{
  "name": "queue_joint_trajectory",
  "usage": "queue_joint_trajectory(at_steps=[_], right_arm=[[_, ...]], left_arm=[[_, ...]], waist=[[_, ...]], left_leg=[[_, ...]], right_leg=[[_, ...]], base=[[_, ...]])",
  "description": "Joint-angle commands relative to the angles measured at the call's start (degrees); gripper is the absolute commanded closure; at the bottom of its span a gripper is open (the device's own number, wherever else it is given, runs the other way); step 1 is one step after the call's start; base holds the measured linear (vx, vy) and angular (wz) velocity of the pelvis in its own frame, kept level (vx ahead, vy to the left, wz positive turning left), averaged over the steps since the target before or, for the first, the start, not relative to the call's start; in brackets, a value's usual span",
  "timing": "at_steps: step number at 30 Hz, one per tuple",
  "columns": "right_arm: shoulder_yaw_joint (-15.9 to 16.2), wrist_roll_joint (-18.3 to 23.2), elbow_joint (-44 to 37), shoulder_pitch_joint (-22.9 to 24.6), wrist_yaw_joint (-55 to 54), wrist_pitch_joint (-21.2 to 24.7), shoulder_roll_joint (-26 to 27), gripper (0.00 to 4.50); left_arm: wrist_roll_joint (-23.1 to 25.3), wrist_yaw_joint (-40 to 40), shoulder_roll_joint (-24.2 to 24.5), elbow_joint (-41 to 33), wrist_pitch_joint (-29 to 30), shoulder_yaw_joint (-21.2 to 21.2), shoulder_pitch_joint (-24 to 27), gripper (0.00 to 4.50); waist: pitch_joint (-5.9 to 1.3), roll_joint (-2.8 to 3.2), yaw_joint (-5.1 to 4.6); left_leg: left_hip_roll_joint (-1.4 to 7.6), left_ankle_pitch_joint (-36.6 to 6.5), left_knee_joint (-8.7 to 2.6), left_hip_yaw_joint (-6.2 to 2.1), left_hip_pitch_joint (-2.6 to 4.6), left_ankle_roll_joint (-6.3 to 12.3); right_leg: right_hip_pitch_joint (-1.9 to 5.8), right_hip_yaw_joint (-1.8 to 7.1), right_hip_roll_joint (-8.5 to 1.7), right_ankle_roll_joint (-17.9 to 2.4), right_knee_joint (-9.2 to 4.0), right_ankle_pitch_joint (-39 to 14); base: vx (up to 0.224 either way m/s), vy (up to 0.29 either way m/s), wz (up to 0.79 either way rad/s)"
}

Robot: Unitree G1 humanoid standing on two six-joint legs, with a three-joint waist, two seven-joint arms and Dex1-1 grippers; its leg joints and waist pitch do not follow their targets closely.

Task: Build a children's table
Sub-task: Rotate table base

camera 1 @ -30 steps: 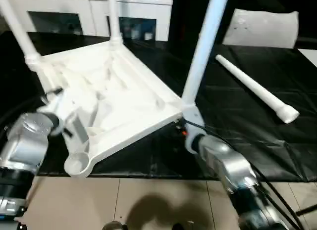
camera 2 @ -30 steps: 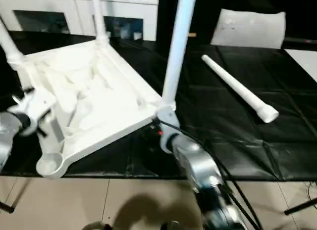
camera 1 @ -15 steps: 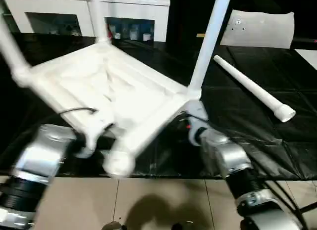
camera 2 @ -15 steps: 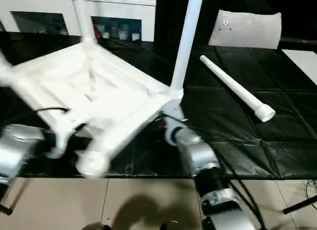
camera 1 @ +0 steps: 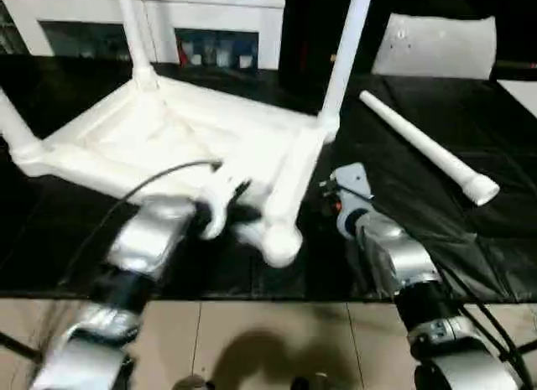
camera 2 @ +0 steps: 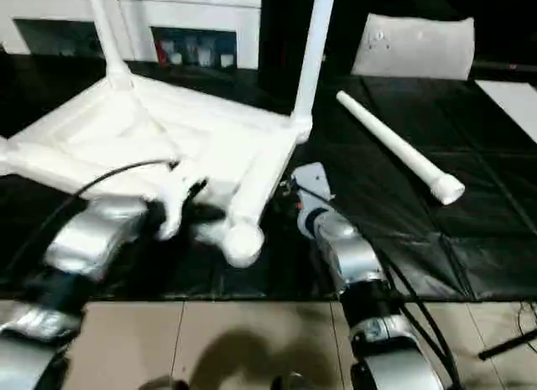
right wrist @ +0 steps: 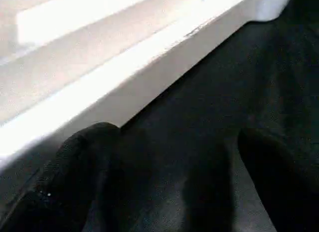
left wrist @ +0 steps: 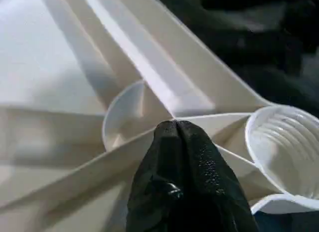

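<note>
The white tabletop (camera 1: 168, 138) lies underside up on the black cover, tilted, with three legs standing in its sockets: one at the left (camera 1: 13, 126), one at the back (camera 1: 132, 38), one at the right (camera 1: 342, 59). Its near corner socket (camera 1: 281, 243) is empty, also seen ribbed inside (left wrist: 289, 147). My left gripper (camera 1: 220, 204) is shut on a rib of the tabletop (left wrist: 75, 157) beside that socket. My right gripper (camera 1: 334, 197) stands open just right of the tabletop's edge (right wrist: 124, 87), holding nothing. A fourth leg (camera 1: 424, 147) lies loose on the cover to the right.
A white cabinet with glass doors (camera 1: 210, 25) stands behind the table. A flat white sheet (camera 1: 436, 46) rests at the back right. The black cover (camera 1: 419, 231) ends at the front edge, with tiled floor (camera 1: 252, 340) below.
The tabletop has swung round, bringing its empty socket from the near left toward the middle. My left gripper came along with it. My right gripper has let go of the right leg's corner.
</note>
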Motion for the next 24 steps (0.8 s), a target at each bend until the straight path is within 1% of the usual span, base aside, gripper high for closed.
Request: queue_joint_trajectory(at_steps=[1, 2, 3, 4, 5, 6, 7, 8, 9, 10, 11, 12, 13, 14, 15, 16, 17, 18, 19, 20, 21, 22, 23, 24], right_arm=[[-0.52, 0.51, -3.05, -0.11, -0.42, -1.57, 0.18, 0.00], [-1.23, 0.59, -4.43, 0.27, -1.18, -2.00, -0.16, 0.00], [-1.64, 0.60, -6.23, 0.85, -1.27, -2.32, -0.60, 0.00], [-1.81, 0.59, -7.14, 1.17, -1.23, -2.49, -0.81, 0.00], [-2.21, 0.82, -8.54, 1.63, -1.37, -2.17, -0.90, 0.00], [-2.55, 1.01, -10.35, 2.25, -1.43, -1.88, -1.04, 0.00], [-2.93, 1.38, -13.01, 3.27, -1.33, -1.60, -1.18, 0.00], [-3.27, 2.00, -16.35, 4.63, -0.99, -1.28, -1.13, 0.00], [-3.32, 2.17, -17.17, 5.01, -0.89, -1.26, -1.07, 0.00], [-3.34, 2.24, -17.55, 5.18, -0.84, -1.25, -1.05, 0.00], [-3.70, 4.17, -23.16, 7.78, -0.73, 0.90, -0.06, 0.00], [-3.69, 4.21, -23.30, 7.85, -0.73, 0.97, -0.04, 0.00], [-3.22, 5.32, -28.39, 10.53, -0.59, 3.57, 0.61, 0.00], [-2.77, 5.47, -30.44, 11.81, -0.51, 4.51, 0.76, 0.00], [-2.43, 5.51, -31.87, 12.81, -0.49, 5.07, 0.83, 0.00], [-1.89, 5.47, -34.83, 14.96, -0.80, 6.31, 0.98, 0.00], [-1.51, 5.46, -37.18, 16.95, -1.06, 7.45, 1.06, 0.00], [-1.51, 5.46, -37.18, 16.95, -1.06, 7.45, 1.06, 0.00], [-1.11, 5.24, -40.16, 19.98, -1.43, 8.59, 1.14, 0.00], [-1.27, 5.36, -41.80, 21.99, -1.91, 9.28, 1.43, 0.00], [-1.65, 5.48, -42.62, 23.05, -2.64, 10.09, 1.79, 0.00], [-2.01, 5.47, -43.13, 23.86, -3.28, 10.60, 2.03, 0.00], [-2.21, 5.45, -43.52, 24.37, -3.67, 10.99, 2.17, 0.00], [-2.20, 5.14, -44.44, 25.23, -3.87, 11.37, 1.94, 0.00]], left_arm=[[-0.02, 3.57, -1.34, 1.90, -5.75, 1.47, -2.68, 4.42], [0.34, 6.50, -2.50, 5.79, -9.87, 2.29, -4.09, 4.42], [0.65, 8.49, -3.06, 8.34, -13.75, 2.81, -4.72, 4.42], [0.82, 9.39, -3.30, 9.48, -15.70, 3.05, -4.94, 4.42], [0.57, 9.47, -3.39, 9.23, -16.48, 3.39, -4.61, 4.42], [-0.15, 9.58, -3.56, 7.62, -16.47, 4.22, -3.85, 4.42], [-1.70, 9.91, -4.20, 4.95, -15.98, 6.09, -2.64, 4.42], [-4.22, 10.32, -5.29, 0.32, -14.03, 8.93, -0.57, 4.42], [-4.88, 10.39, -5.58, -0.93, -13.39, 9.63, 0.02, 4.42], [-5.18, 10.42, -5.72, -1.51, -13.10, 9.95, 0.29, 4.26], [-4.95, 14.86, -6.16, -7.86, -9.94, 11.86, 4.32, 4.26], [-4.93, 14.98, -6.16, -7.99, -9.86, 11.88, 4.42, 4.15], [-4.17, 19.35, -6.18, -12.05, -8.90, 12.68, 8.03, 4.15], [-3.96, 20.96, -6.24, -13.63, -9.58, 12.98, 9.65, 4.03], [-3.96, 21.90, -6.39, -15.24, -9.79, 13.35, 10.99, 3.95], [-3.35, 23.12, -6.48, -18.77, -9.64, 13.66, 13.87, 3.82], [-1.88, 24.59, -6.67, -22.05, -9.85, 13.91, 16.44, 3.82], [-1.88, 24.59, -6.67, -22.05, -9.85, 13.91, 16.44, 3.82], [-0.01, 26.65, -7.41, -26.75, -9.36, 14.44, 19.84, 3.82], [0.54, 27.69, -8.13, -29.42, -8.67, 14.89, 21.72, 3.82], [0.39, 28.31, -8.64, -30.88, -7.69, 15.11, 22.60, 3.82], [0.41, 28.81, -8.99, -31.85, -7.02, 15.11, 23.27, 3.82], [0.46, 29.21, -9.20, -32.54, -6.53, 15.06, 23.73, 3.82], [0.59, 30.08, -9.08, -33.35, -5.89, 14.53, 24.42, 3.82]], waist=[[-4.98, 0.49, 0.32], [-5.00, 0.53, 0.30], [-5.07, 0.55, 0.51], [-4.98, 0.32, 0.45], [-5.02, 0.29, 0.49], [-4.93, 0.30, 0.41], [-4.89, 0.27, 0.44], [-5.01, 0.38, 0.55], [-5.01, 0.37, 0.54], [-5.04, 0.42, 0.36], [-5.02, 0.77, 0.47], [-4.92, 0.86, 0.35], [-4.68, 0.70, 0.20], [-4.62, 0.56, 0.19], [-4.55, 0.76, 0.15], [-4.41, 0.47, 0.15], [-4.16, 0.18, -0.14], [-4.11, 0.36, -0.03], [-4.01, 0.11, -0.25], [-3.74, -0.03, -0.07], [-3.68, -0.05, -0.10], [-3.66, -0.25, -0.22], [-3.67, -0.14, -0.25], [-3.60, -0.51, -0.46]], left_leg=[[0.99, -10.51, -3.46, -0.08, 0.36, 0.52], [1.04, -9.89, -3.46, -0.14, 0.24, 0.96], [1.07, -10.21, -3.45, -0.22, 0.32, 1.09], [1.11, -10.36, -3.52, -0.24, 0.17, 1.18], [1.10, -10.24, -3.53, -0.27, 0.17, 1.23], [1.19, -10.42, -3.52, -0.20, 0.27, 1.37], [1.19, -10.49, -3.48, -0.13, 0.34, 1.47], [1.44, -9.70, -3.41, -0.17, 0.26, 1.65], [1.51, -9.08, -3.40, -0.09, 0.26, 2.05], [1.38, -9.37, -3.35, -0.02, 0.26, 2.45], [1.42, -10.01, -3.39, -0.03, 0.49, 2.39], [1.67, -10.63, -3.46, -0.06, 0.45, 2.35], [1.71, -11.38, -3.66, -0.13, 0.25, 2.53], [1.89, -12.80, -3.79, -0.19, 0.43, 2.46], [1.74, -13.97, -3.86, -0.17, 0.56, 2.12], [1.93, -15.13, -3.99, -0.30, 0.56, 1.52], [1.84, -16.64, -4.09, -0.20, 0.51, 1.18], [1.86, -17.54, -4.15, -0.34, 0.62, 0.90], [1.73, -19.22, -4.06, -0.27, 0.85, 0.56], [1.93, -19.90, -4.17, -0.39, 0.76, 0.40], [1.79, -20.33, -4.09, -0.37, 0.80, 0.39], [1.67, -20.69, -4.05, -0.34, 0.77, 0.34], [1.44, -21.25, -4.05, -0.51, 0.75, 0.13], [1.27, -22.13, -3.97, -0.68, 0.86, -0.19]], right_leg=[[3.70, 2.59, -2.98, -9.83, -4.39, -11.48], [3.74, 2.57, -2.94, -10.00, -4.38, -10.29], [3.87, 2.52, -3.03, -9.91, -4.26, -10.35], [4.00, 2.50, -3.09, -9.59, -4.26, -10.69], [4.05, 2.46, -3.13, -9.43, -4.23, -11.01], [3.97, 2.52, -3.17, -9.37, -4.30, -11.56], [3.89, 2.52, -3.17, -9.42, -4.35, -11.89], [4.13, 2.61, -3.36, -10.25, -3.99, -10.43], [3.94, 2.58, -3.25, -11.18, -3.88, -8.96], [3.82, 2.49, -3.07, -11.64, -3.92, -9.06], [3.62, 2.45, -3.04, -11.57, -4.04, -9.81], [3.72, 2.53, -3.04, -11.67, -3.90, -9.64], [3.64, 2.41, -2.88, -11.13, -4.12, -10.68], [3.57, 2.43, -2.89, -10.33, -4.34, -12.45], [3.33, 2.39, -2.80, -9.35, -4.68, -15.19], [3.31, 2.41, -2.87, -8.30, -4.85, -17.82], [2.84, 2.41, -2.62, -6.98, -5.28, -20.57], [2.82, 2.36, -2.75, -6.38, -5.35, -22.14], [2.35, 2.34, -2.55, -4.87, -5.80, -25.38], [2.23, 2.41, -2.86, -3.50, -6.08, -27.66], [1.99, 2.34, -2.83, -2.89, -6.34, -29.16], [1.87, 2.31, -2.75, -2.22, -6.46, -30.28], [1.75, 2.13, -2.69, -1.06, -6.68, -32.00], [1.47, 1.79, -2.43, 0.28, -6.97, -33.71]], base=[[0.000, 0.000, 0.00], [0.000, 0.000, 0.00], [0.000, 0.000, 0.00], [0.000, 0.000, 0.00], [0.000, 0.000, 0.00], [0.000, 0.000, 0.00], [0.000, 0.000, 0.00], [0.000, 0.000, 0.00], [0.000, 0.000, 0.00], [0.000, 0.000, 0.00], [0.000, 0.000, 0.00], [0.000, 0.000, 0.00], [0.000, 0.000, 0.00], [0.000, 0.000, 0.00], [0.000, 0.000, 0.00], [0.000, 0.000, 0.00], [0.000, 0.000, 0.00], [0.000, 0.000, 0.00], [0.000, 0.000, 0.00], [0.000, 0.000, 0.00], [0.000, 0.000, 0.00], [0.000, 0.000, 0.00], [0.000, 0.000, 0.00], [0.000, 0.000, 0.00]])
